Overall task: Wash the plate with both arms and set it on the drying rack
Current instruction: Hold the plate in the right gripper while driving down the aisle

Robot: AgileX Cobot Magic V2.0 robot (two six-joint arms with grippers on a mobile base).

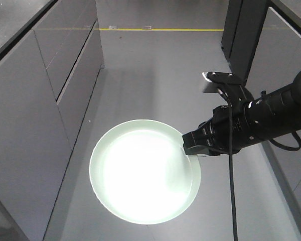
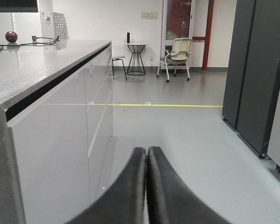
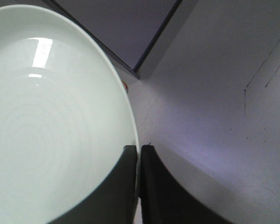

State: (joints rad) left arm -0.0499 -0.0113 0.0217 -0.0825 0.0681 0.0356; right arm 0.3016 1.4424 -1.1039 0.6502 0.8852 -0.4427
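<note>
Mint-green and plain, the plate (image 1: 143, 170) hangs above the smooth grey floor (image 1: 155, 75). The right claw (image 1: 189, 149) is clamped on its right-hand rim. Flat grey cabinet fronts (image 1: 35, 115) stand to the left of the plate, and a yellow line (image 1: 160, 29) crosses the floor beyond it. The left claw (image 2: 146, 186) is pressed closed on nothing, with a speckled grey worktop (image 2: 42, 60) alongside.

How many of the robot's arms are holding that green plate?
1. The right arm pinches the plate at its rim. The left jaws are shut on nothing, with no plate in their view.
</note>
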